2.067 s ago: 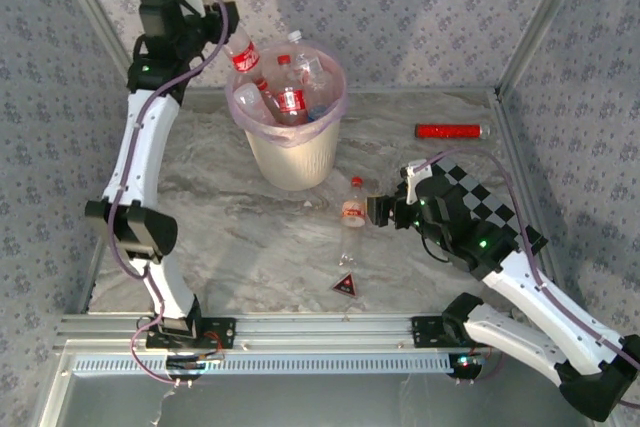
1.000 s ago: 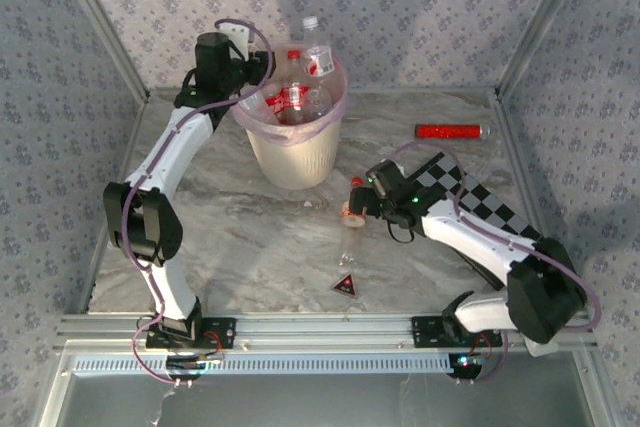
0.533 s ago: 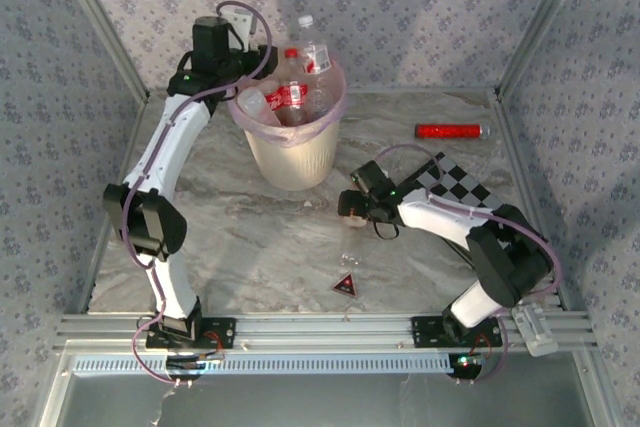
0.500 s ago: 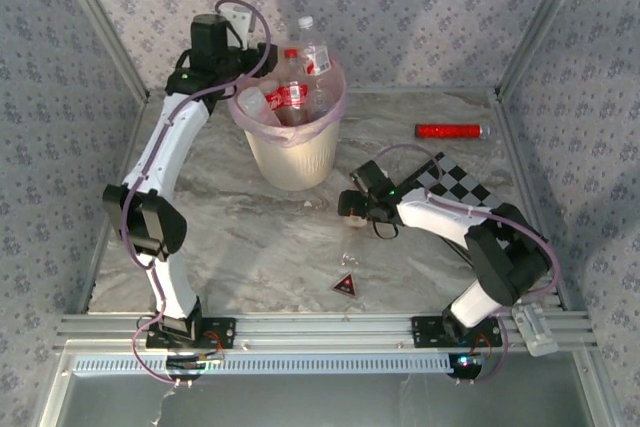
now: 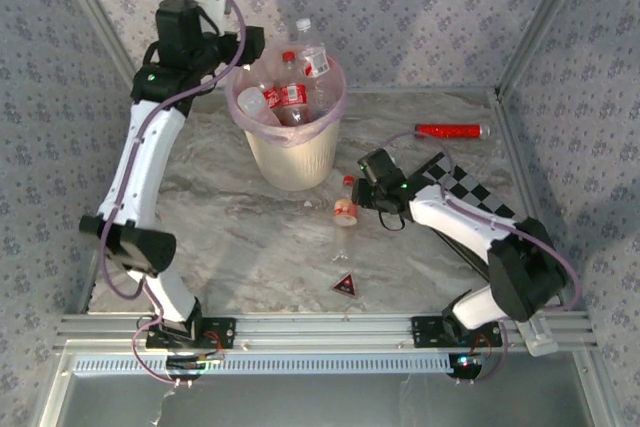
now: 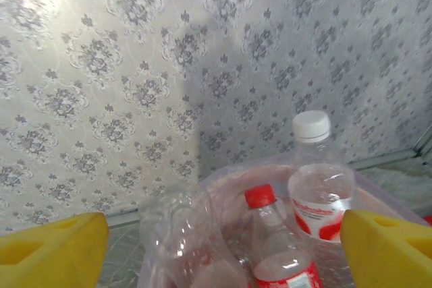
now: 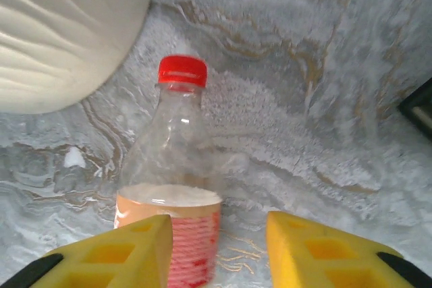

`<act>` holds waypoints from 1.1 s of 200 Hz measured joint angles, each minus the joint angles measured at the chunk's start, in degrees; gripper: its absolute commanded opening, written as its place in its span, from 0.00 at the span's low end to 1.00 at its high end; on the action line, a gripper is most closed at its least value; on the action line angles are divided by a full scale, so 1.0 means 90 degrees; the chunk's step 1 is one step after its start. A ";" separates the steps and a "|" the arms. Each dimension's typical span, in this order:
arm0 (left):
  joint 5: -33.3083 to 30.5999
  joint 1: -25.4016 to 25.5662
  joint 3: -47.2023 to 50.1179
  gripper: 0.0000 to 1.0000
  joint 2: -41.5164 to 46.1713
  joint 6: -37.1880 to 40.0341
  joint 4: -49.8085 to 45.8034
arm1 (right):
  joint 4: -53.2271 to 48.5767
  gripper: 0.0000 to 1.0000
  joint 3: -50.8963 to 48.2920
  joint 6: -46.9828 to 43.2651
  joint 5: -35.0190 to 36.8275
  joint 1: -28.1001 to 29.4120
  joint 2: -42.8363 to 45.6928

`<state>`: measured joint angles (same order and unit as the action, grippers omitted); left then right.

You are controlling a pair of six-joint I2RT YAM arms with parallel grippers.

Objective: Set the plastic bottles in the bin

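Up front, a small dark triangle (image 5: 345,284) lies on the table (image 5: 230,237). Just beyond it, one bottle (image 5: 345,210) is down on the marble, just short of the bin, red cap pointing toward it. The right arm (image 5: 450,219) reaches across to that bottle from the right. From the wrist, the right fingers (image 7: 317,247) stand a narrow gap apart, with the bottle's red label against the one on the picture's left. Gripping or not, I cannot tell. Behind, the bin (image 5: 292,162) stands on the table, its pink liner packed with bottles (image 5: 290,99). A white-capped bottle (image 6: 317,187) sticks up highest. Above the bin's far left side hang the left fingers (image 6: 50,247), spread wide, nothing between them. Off right, a red tube (image 5: 450,131) lies near the back wall.
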<state>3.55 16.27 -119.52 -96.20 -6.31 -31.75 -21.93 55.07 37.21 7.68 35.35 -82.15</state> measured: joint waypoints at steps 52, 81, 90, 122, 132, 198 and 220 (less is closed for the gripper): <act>0.0000 0.0381 0.1982 0.90 0.1933 -0.0724 0.0306 | -0.0359 1.00 0.0126 -0.0061 0.0000 0.0083 0.0466; 0.0000 0.0687 0.3412 0.91 0.2875 -0.1103 0.0495 | -0.0270 1.00 0.0124 0.0112 -0.0121 0.0566 0.0012; -0.0005 0.0748 0.3956 0.91 0.3220 -0.1253 0.0546 | -0.0209 1.00 0.0124 0.0148 -0.0148 0.0704 -0.0219; -0.0027 0.0823 0.5836 0.91 0.4507 -0.1880 0.0493 | 0.0056 0.99 0.0126 0.0304 -0.0253 0.1037 -0.0877; -0.0032 0.0835 0.6329 0.91 0.4889 -0.2089 0.0476 | 0.0172 0.98 0.0131 0.0367 -0.0301 0.1093 -0.1025; -0.0090 0.0838 0.8114 0.91 0.5880 -0.3211 0.0610 | 0.0959 0.93 0.0318 0.0597 -0.0680 0.1149 -0.1557; -0.0063 0.0894 0.8344 0.91 0.5804 -0.3463 0.0782 | 0.1110 0.89 0.0359 0.0629 -0.0767 0.1156 -0.1722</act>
<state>2.98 24.32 -44.42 -43.97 -37.47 -24.71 -11.94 58.30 42.87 0.78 45.76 -97.65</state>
